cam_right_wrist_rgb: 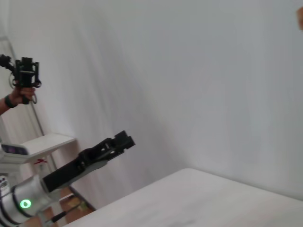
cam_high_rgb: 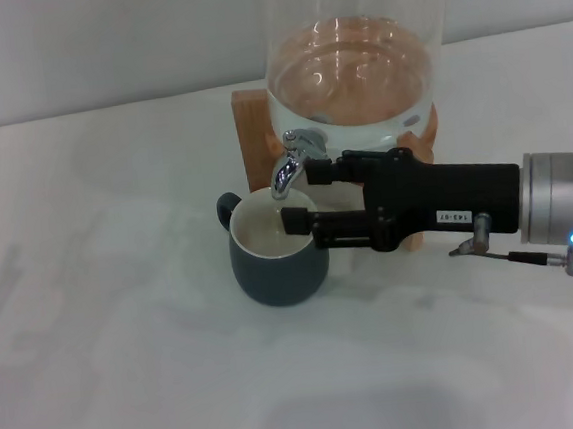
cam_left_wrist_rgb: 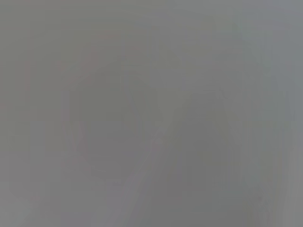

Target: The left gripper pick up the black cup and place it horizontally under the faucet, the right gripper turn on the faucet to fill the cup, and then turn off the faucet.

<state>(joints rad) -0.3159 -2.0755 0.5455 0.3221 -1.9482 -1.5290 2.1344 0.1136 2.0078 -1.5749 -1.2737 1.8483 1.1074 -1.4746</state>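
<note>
Surfaces: glass, chrome, wood, glazed ceramic, matt black plastic, brushed metal.

The water jar (cam_high_rgb: 354, 68) is clear, smooth glass on a plain pale wooden stand (cam_high_rgb: 254, 127). The faucet (cam_high_rgb: 292, 164) is shiny chrome. The cup (cam_high_rgb: 277, 247) looks ceramic, dark grey with a soft sheen outside, cream and smooth within. The right gripper (cam_high_rgb: 300, 195) is matt black, with a satin silver metal cuff (cam_high_rgb: 557, 209). The table (cam_high_rgb: 117, 340) is white, smooth and matt.

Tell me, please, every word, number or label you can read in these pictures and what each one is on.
One small white label on the side of the right gripper: dark print, too small to read.
No text on the cup, faucet or glass dispenser.
Nothing legible in either wrist view, including on the left gripper.
</note>
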